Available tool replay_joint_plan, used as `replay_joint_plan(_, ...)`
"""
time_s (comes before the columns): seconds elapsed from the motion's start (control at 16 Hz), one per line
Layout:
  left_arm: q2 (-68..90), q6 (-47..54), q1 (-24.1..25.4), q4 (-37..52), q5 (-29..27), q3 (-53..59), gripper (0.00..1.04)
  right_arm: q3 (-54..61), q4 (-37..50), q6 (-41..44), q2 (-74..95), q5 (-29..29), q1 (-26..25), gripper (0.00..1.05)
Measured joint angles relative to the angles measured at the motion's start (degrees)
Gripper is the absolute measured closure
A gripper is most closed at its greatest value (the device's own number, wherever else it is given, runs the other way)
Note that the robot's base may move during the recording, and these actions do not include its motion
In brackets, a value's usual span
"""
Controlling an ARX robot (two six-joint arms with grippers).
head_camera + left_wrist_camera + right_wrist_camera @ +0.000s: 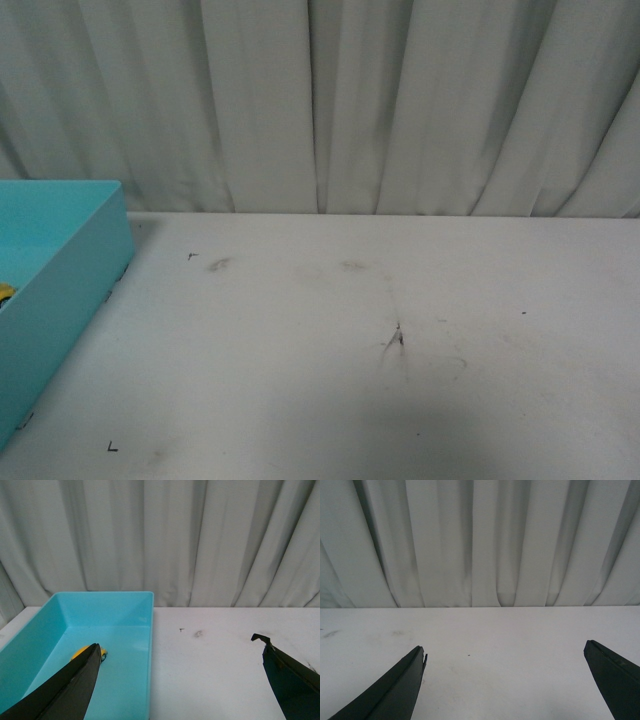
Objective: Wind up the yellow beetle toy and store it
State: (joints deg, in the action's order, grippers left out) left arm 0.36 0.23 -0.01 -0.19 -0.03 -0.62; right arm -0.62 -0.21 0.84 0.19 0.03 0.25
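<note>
The left gripper (180, 652) has its two dark fingers (75, 685) spread wide apart, with nothing held between them. One finger hangs over the open blue bin (125, 602); the other hangs over the bare white table (210, 670). Neither finger touches anything that can be seen.

The right gripper (505, 652) is also spread wide and holds nothing. Its dark fingers (395, 690) frame a plain stretch of the table (500, 630), which shows only a few faint grey smudges, one near the table's far edge.

The yellow toy car (102, 653) lies inside the blue bin, on its floor, away from the far wall. In the left wrist view the near finger covers most of it, so only a bit of yellow body and a dark wheel show beside the fingertip. Whether it sits upright cannot be told. In the front view just a sliver of yellow (5, 292) shows at the picture's left border, inside the bin (85, 255).

The bin sits at the table's left side, its far wall near the table's far edge. It is a rectangular tub with smooth sloping walls. On the table (350, 400) just beside the bin's right wall are small black corner marks, and a dark scratch lies out toward the middle. A pale pleated curtain (400, 100) hangs behind the far edge of the table.
</note>
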Motion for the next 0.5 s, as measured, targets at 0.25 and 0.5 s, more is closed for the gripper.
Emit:
replay_joint_plan(0.25, 0.0, 0.0, 0.0, 0.0, 0.0, 0.0, 0.07, 0.0, 0.0, 0.0, 0.0, 0.0, 0.0, 0.06)
replay_joint_plan(0.5, 0.0, 0.0, 0.0, 0.0, 0.0, 0.0, 0.07, 0.0, 0.0, 0.0, 0.0, 0.0, 0.0, 0.06)
